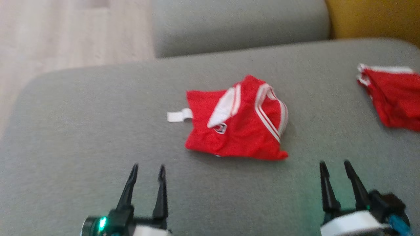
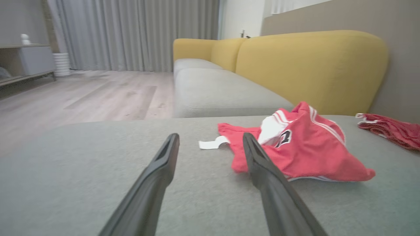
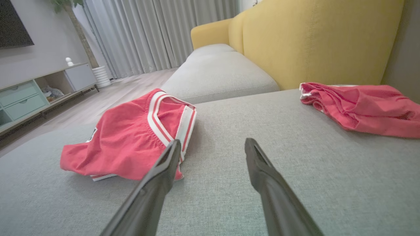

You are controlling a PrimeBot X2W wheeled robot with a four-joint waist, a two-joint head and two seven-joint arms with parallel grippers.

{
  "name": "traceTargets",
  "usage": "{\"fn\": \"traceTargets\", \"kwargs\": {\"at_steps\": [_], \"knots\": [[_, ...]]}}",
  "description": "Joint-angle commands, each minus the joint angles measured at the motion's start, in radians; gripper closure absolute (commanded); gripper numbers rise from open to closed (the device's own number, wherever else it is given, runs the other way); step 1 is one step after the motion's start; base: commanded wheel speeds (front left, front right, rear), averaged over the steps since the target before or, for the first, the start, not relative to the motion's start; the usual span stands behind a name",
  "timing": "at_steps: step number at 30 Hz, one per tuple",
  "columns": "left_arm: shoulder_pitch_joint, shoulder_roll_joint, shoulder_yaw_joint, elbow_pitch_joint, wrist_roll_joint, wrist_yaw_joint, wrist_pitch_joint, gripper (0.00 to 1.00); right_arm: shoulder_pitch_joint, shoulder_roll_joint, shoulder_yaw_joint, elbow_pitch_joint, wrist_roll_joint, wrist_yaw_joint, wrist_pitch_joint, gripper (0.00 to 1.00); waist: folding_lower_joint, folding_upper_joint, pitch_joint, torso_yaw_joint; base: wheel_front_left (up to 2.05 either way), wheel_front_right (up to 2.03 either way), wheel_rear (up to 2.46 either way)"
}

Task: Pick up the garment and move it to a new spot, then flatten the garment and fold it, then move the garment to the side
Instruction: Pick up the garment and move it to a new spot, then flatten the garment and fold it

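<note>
Red fabric edged with white stripes is making up the garment [image 1: 236,121], which is lying in a loose, lumpy fold near the middle of the grey sofa cushion [image 1: 82,131]. A white strap [image 1: 179,115] is sticking out from its left edge and resting flat on the cushion. A white panel [image 1: 224,109] with a small badge [image 1: 220,127] is showing on its upper face. A second red garment [image 1: 390,95] is lying well apart, toward the robot's right, close to the yellow backrest [image 1: 374,16].

The left jaws are standing released, with nothing between them. Their two dark fingers [image 1: 161,190] are hovering over bare cushion on the near side of the garment, off toward its left. In the left wrist view one finger is crossing in front of the garment's near corner, and I cannot tell whether it is touching the cloth.

The right jaws are likewise standing released and holding nothing. They are pointing over bare cushion on the near side, to the right of the garment. In the right wrist view the garment's striped band is facing the camera, just beyond one finger.

Beyond the sofa, a pale wood floor [image 2: 82,95], grey curtains [image 2: 131,32] and a low cabinet [image 3: 32,95] are showing.
</note>
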Motion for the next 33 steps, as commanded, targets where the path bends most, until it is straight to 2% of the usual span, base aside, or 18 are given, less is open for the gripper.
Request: {"fn": "traceTargets", "kwargs": {"at_steps": [1,5,12,33], "knots": [[-0.018,-0.004,0.044,-0.036,0.011,0.007,-0.009,0.0,-0.003,-0.005,0.015,-0.028,0.0,0.007,-0.006,0.0,0.0002,-0.0001,-0.106,0.105,0.0,0.0,0.0],[0.041,-0.005,0.078,-0.055,0.058,0.005,-0.009,0.0,0.042,-0.005,0.007,-0.025,0.024,0.007,-0.006,0.0,0.0002,-0.0001,-0.142,0.133,0.0,0.0,0.0],[0.089,-0.005,0.121,-0.063,0.026,-0.001,-0.009,0.0,0.054,-0.005,0.038,0.003,-0.023,0.007,-0.006,0.0,0.0002,-0.0001,-0.164,0.124,0.0,0.0,0.0],[0.105,-0.005,0.115,-0.08,-0.005,0.0,-0.009,0.0,0.055,-0.005,0.042,0.008,-0.024,0.007,-0.006,0.0,0.0002,-0.0001,-0.173,0.098,0.0,0.0,0.0]]}}
